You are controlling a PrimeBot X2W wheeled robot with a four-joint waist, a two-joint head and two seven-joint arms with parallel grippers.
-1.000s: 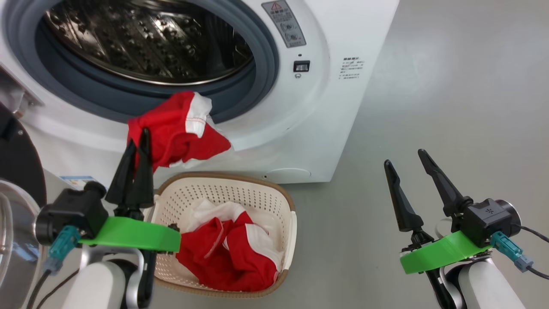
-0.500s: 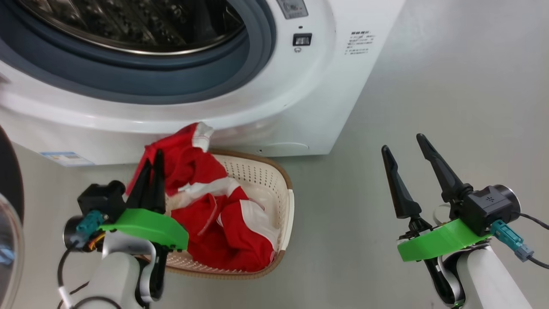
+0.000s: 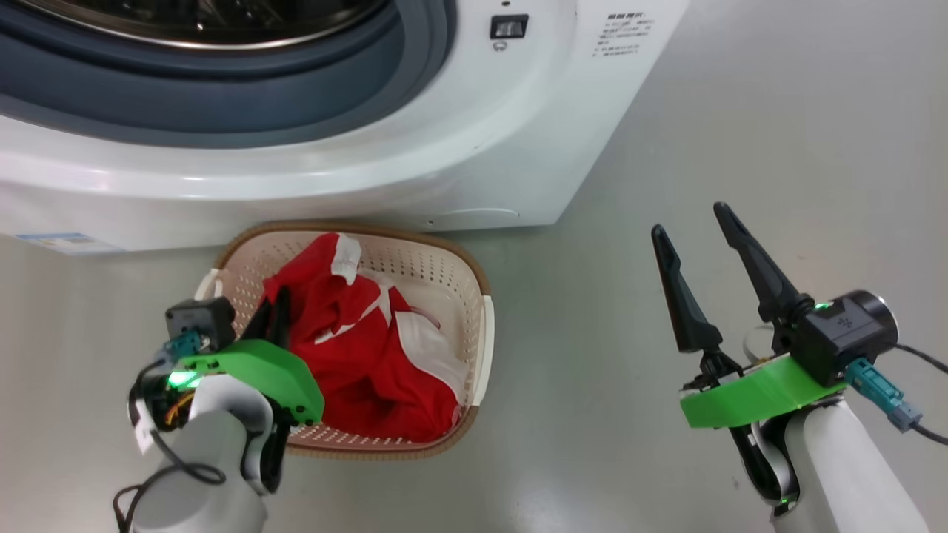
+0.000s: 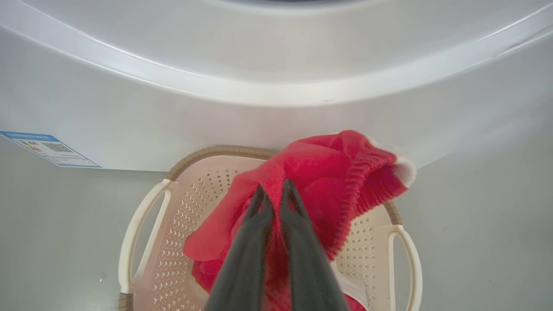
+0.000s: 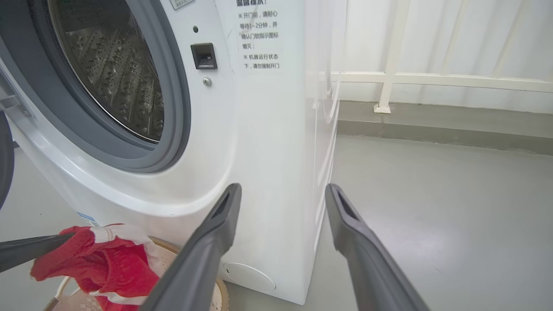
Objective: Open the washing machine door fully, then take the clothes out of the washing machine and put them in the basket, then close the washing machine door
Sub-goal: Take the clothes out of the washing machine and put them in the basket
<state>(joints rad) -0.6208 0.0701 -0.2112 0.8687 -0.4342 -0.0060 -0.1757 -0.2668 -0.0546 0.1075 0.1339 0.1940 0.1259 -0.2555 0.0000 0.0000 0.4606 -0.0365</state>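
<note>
My left gripper is shut on a red garment with white trim, holding it over the cream basket, which stands on the floor against the washing machine. More red and white clothes lie in the basket. In the left wrist view the fingertips pinch the red fabric above the basket rim. My right gripper stands open over bare floor to the right, nothing between its fingers. The drum stands uncovered; a dark edge of the washing machine door shows at far left.
A grey rubber gasket rings the drum opening. A blue sticker sits low on the machine's front. Grey floor stretches to the right of the machine, with a white railing and a wall behind it.
The camera has tilted down. My left gripper has come down from the drum's mouth with the red garment, which is now over the basket. The right arm has barely moved.
</note>
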